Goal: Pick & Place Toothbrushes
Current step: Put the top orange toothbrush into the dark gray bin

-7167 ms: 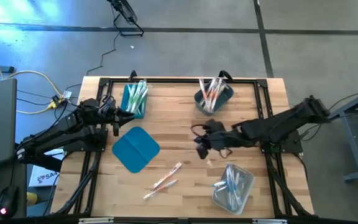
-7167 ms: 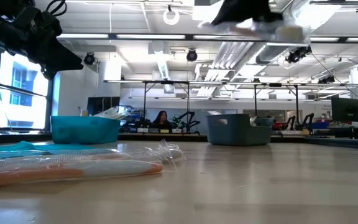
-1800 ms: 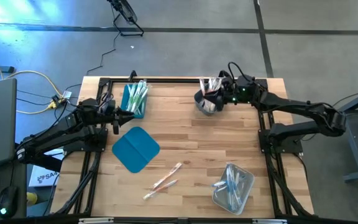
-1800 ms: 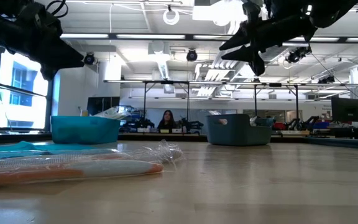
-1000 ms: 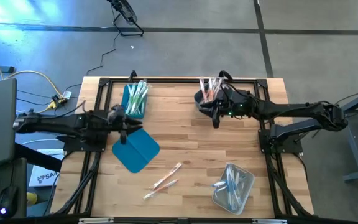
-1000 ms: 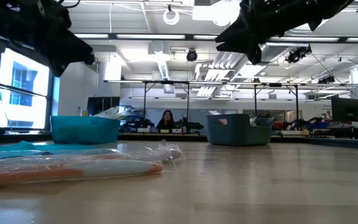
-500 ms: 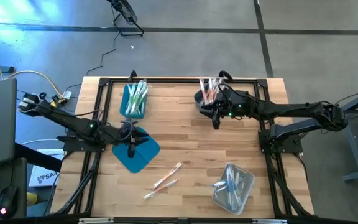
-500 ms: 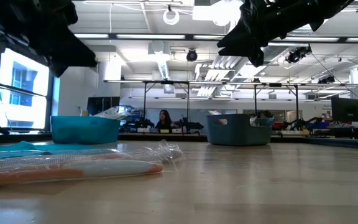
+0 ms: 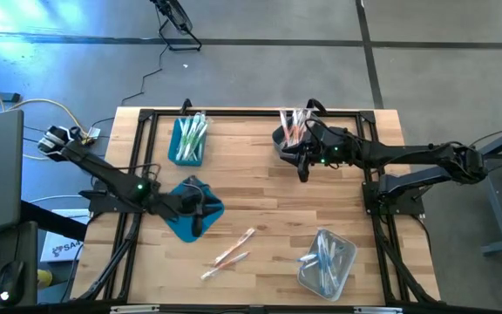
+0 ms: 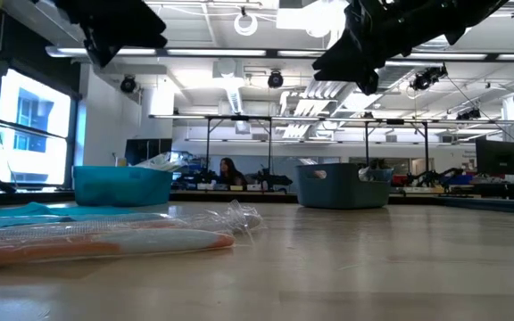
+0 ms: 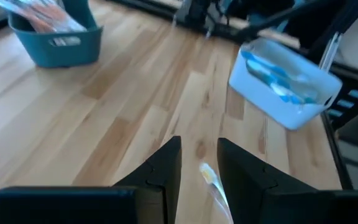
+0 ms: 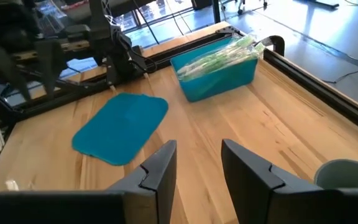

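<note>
Two loose toothbrushes (image 9: 231,251) lie flat on the wooden table near its front edge; the low view shows them close up (image 10: 105,239). More toothbrushes stand in the teal bin (image 9: 187,139), the grey bin (image 9: 293,138) and the clear bin (image 9: 327,260). My left gripper (image 9: 197,218) hovers open over the flat teal lid (image 9: 190,209), and past its fingers (image 11: 197,168) one loose toothbrush (image 11: 211,179) shows. My right gripper (image 9: 301,171) hangs open and empty just in front of the grey bin, its fingers (image 12: 197,171) pointing toward the lid (image 12: 120,124).
A black frame (image 9: 251,112) runs along the table's edges. Bare wood lies between the lid, the loose toothbrushes and the clear bin (image 11: 284,81). A person sits in the room far behind the table (image 10: 227,169).
My left gripper has swung from beside the teal bin toward the table's near edge and a little to the right, and now hangs over the teal lid. Its fingers stay open. My right gripper has moved from over the table's middle to the grey bin.
</note>
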Controlling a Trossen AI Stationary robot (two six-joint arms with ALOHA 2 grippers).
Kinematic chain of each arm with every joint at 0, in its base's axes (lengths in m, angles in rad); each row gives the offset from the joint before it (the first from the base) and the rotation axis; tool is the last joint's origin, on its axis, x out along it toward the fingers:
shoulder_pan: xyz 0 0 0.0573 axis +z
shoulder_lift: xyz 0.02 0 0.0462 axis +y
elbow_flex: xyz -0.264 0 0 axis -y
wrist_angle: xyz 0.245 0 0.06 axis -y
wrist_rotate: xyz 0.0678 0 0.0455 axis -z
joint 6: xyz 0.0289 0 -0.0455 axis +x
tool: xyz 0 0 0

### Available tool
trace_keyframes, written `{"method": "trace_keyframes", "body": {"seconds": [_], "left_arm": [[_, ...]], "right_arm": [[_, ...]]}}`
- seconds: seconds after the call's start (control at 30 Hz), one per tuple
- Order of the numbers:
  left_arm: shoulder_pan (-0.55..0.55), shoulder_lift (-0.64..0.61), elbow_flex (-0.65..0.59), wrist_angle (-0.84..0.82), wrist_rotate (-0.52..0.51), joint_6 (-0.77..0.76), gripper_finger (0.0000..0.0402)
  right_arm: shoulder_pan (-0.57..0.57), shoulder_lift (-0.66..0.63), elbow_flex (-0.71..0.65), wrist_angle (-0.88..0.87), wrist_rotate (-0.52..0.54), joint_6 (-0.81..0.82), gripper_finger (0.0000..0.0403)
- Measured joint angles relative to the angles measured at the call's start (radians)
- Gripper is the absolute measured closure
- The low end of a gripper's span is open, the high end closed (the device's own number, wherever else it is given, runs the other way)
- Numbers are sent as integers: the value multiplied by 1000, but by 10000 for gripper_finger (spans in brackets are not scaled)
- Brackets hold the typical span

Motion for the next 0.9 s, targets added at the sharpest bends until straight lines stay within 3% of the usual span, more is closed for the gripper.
{"method": "trace_keyframes", "body": {"seconds": [0.27,0.43,0.67,0.9], "left_arm": [[3,187,200,-264,22,-167,302],[2,279,296,-370,91,-265,302],[2,384,354,-363,208,-270,302],[-6,462,371,-366,279,-377,302]], "right_arm": [[0,0,0,-41,-12,1,283],[0,0,0,-77,-14,9,283],[0,0,0,-93,-15,9,283],[0,0,0,-110,-15,10,283]]}}
